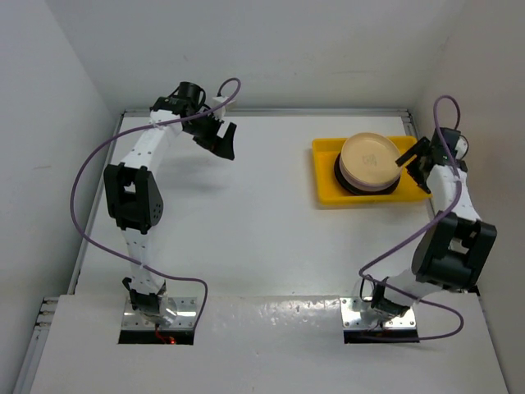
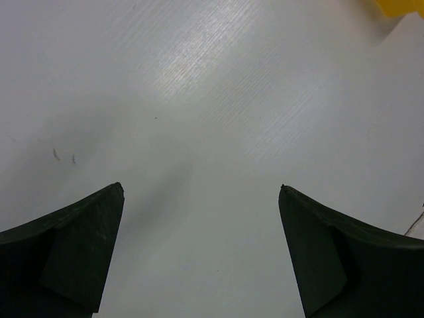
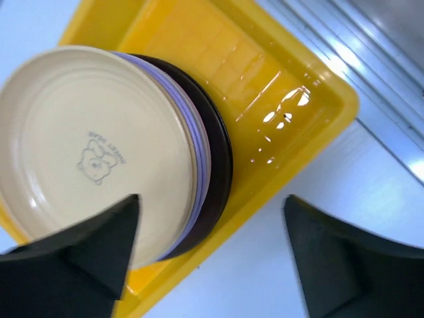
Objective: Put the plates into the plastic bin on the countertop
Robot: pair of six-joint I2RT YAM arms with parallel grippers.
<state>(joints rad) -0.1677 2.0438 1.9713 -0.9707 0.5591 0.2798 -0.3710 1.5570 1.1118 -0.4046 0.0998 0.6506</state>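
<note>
– Plates (image 1: 371, 162), where?
– Stacked in the plastic bin (image 1: 326, 193), cream one topmost.
– Grippers?
– Right gripper (image 1: 414, 158) released beside the bin; left gripper (image 1: 220, 138) released, well apart from it.

Stack of plates (image 3: 205, 159): only the cream top plate (image 3: 79, 146) shows its face. Lower ones are thin rims, count unclear. Its print (image 3: 99, 156) is too small to read. One finger (image 3: 79, 255) of the right gripper (image 3: 212, 199) covers the stack's near edge. Plastic bin (image 3: 291, 126) cut by frame top and left. Left wrist view: only a corner of the plastic bin (image 2: 403, 6), cut off top right.
</note>
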